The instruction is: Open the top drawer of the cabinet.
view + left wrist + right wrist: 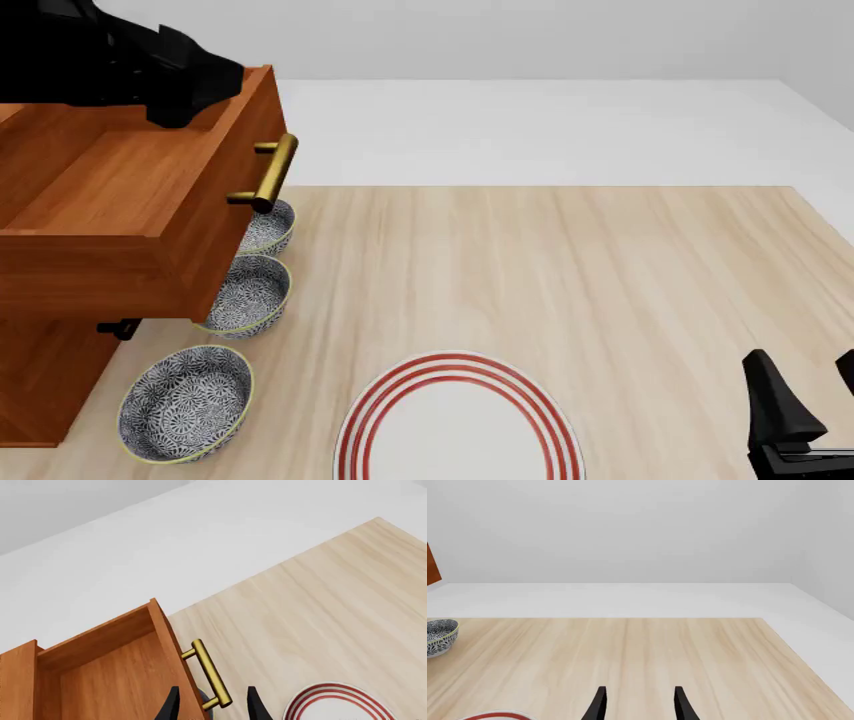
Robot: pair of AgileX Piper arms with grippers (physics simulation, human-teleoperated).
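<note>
The cabinet point(40, 380) stands at the table's left edge. Its top drawer point(107, 190) is pulled out toward the table's middle, and its bare wooden inside shows. The brass bar handle point(274, 172) sits on the drawer front. My left gripper point(180, 85) hovers over the far end of the drawer front. In the left wrist view the left gripper point(213, 706) is open; its black fingers straddle the drawer front and one end of the handle point(211, 672) without pinching it. My right gripper point(805, 395) is open and holds nothing, low at the near right.
Three patterned bowls point(267, 228), point(247, 295), point(187, 400) sit in a row beside the cabinet, partly under the pulled-out drawer. A red-ringed white plate point(458, 420) lies at the table's near middle. A dark handle point(118, 328) of a lower drawer pokes out below.
</note>
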